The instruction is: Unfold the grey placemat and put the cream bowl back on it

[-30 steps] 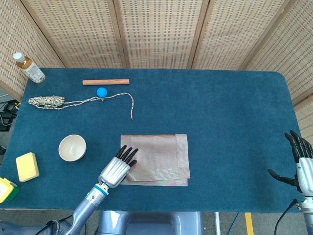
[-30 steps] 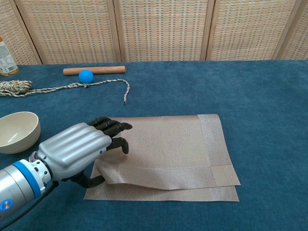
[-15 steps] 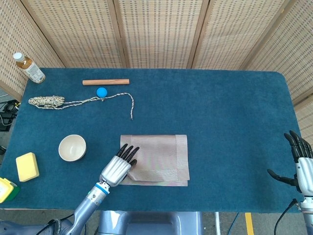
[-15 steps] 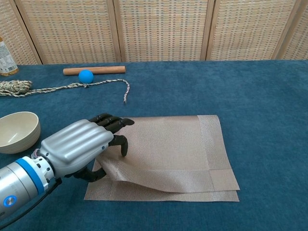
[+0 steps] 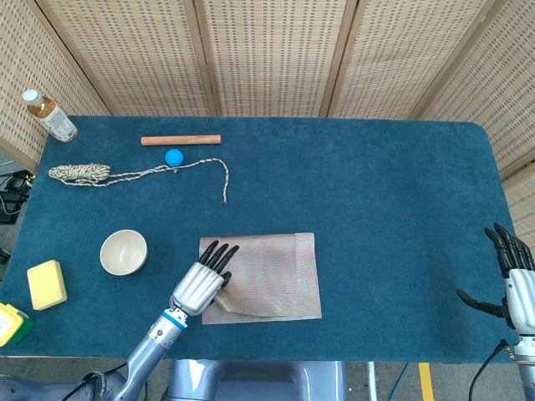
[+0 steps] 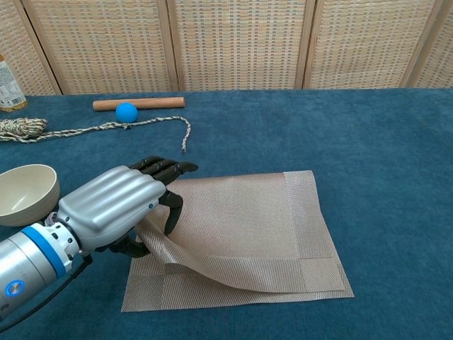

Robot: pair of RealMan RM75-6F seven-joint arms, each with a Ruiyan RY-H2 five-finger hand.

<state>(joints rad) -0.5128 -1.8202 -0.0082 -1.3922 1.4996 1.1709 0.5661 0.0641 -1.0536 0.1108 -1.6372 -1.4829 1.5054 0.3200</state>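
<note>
1. While the mat lies folded on the table, treat it as the landmark; every place below is given relative to it.
2. Far left of the mat, at the table's edge: a sponge. Take no action on it.
3. Left of the mat, well apart from it: the bowl, upright on the cloth and not yet back on the mat. Leave it until the mat lies flat.
4. At the mat's near left corner: the left hand. It pinches the upper layer between thumb and fingers; that corner is raised and curls over the lower layer, as the chest view shows.
5. To do this step well:
   - Keep the pinch on the upper layer only; catching both layers would likely drag the whole mat.
   - Carry the corner up and across in an arc, over the fold line, which runs along the far edge.
   - Lift high enough that the free edge clears the lower layer, which should stay put.
6. Beyond the mat, towards the screen: a rope, a ball and a dowel. All lie well apart from it.
7. Far right of the mat: the right hand, fingers spread, holding nothing.
</note>
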